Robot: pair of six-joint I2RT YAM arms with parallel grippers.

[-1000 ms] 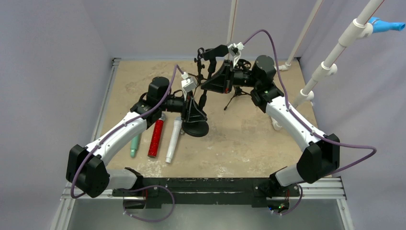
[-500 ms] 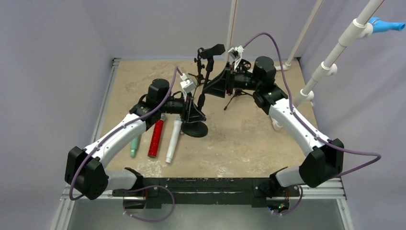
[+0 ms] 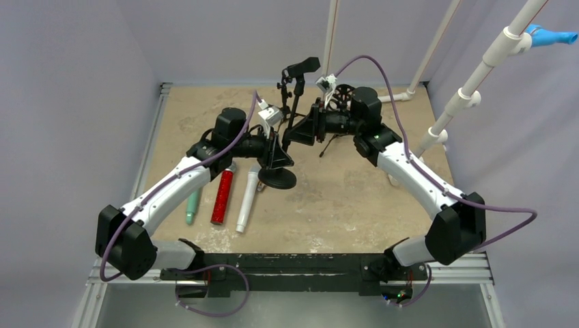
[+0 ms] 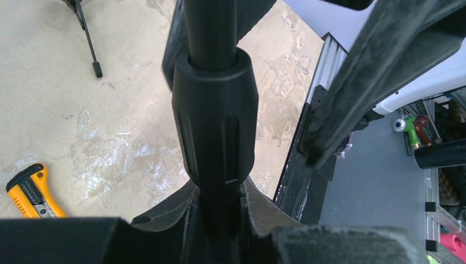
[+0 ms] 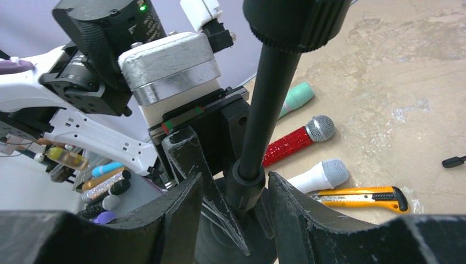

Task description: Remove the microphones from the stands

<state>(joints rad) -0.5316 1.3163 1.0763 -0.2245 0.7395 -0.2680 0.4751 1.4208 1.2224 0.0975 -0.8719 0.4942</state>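
— What has moved since a second ago?

— Your right gripper (image 3: 298, 131) has come down along the stand (image 3: 294, 102). Its jaws are parted, one on each side of the smooth black pole with a gap on both sides.

— And your left?

— Your left gripper (image 3: 276, 154) is clamped on the same pole low down, just under the ribbed rubbery collar (image 4: 214, 115) and above the round base (image 3: 276, 180).

— Room to move?

— It is tight between the two grippers. The sandy, mottled table (image 3: 341, 198) is open to the right. The glittery red mic (image 3: 222, 197), the white mic (image 3: 247, 201) and the yellow utility knife (image 5: 360, 197) lie beside the base.

— The microphone?

— The clip on top of the stand is empty, its long axis near level and its thicker end pointing right.
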